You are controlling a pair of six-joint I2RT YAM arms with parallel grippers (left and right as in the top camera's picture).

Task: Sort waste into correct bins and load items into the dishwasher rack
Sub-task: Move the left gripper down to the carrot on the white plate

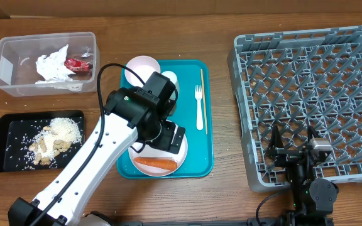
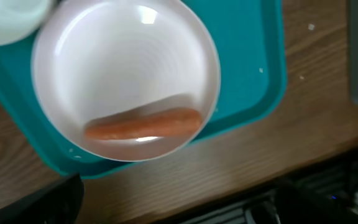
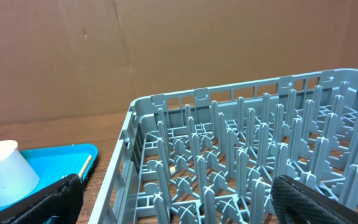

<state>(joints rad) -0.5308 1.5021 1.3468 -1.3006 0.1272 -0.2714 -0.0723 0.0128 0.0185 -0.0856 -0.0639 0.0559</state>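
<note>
An orange carrot (image 1: 156,164) (image 2: 143,124) lies on the white round plate (image 1: 181,150) (image 2: 126,68) at the near end of the teal tray. My left gripper (image 1: 168,135) (image 2: 179,211) hovers over that plate, open and holding nothing. A white bowl (image 1: 142,69), a pale cup (image 1: 170,79) (image 3: 5,171), a white fork (image 1: 198,100) and a thin wooden stick (image 1: 202,94) (image 3: 84,165) also lie on the tray. The black tray (image 1: 39,115) holds rice grains and nut bits. My right gripper (image 1: 292,147) (image 3: 179,205) stands open over the grey rack's (image 1: 313,100) (image 3: 241,124) near left corner.
The clear tub (image 1: 5,69) at the back left holds crumpled white paper (image 1: 54,66) and a red wrapper (image 1: 77,63). The teal tray (image 1: 203,157) (image 2: 253,62) sits mid-table, between the bins and the rack. My left arm hides part of the plate from overhead.
</note>
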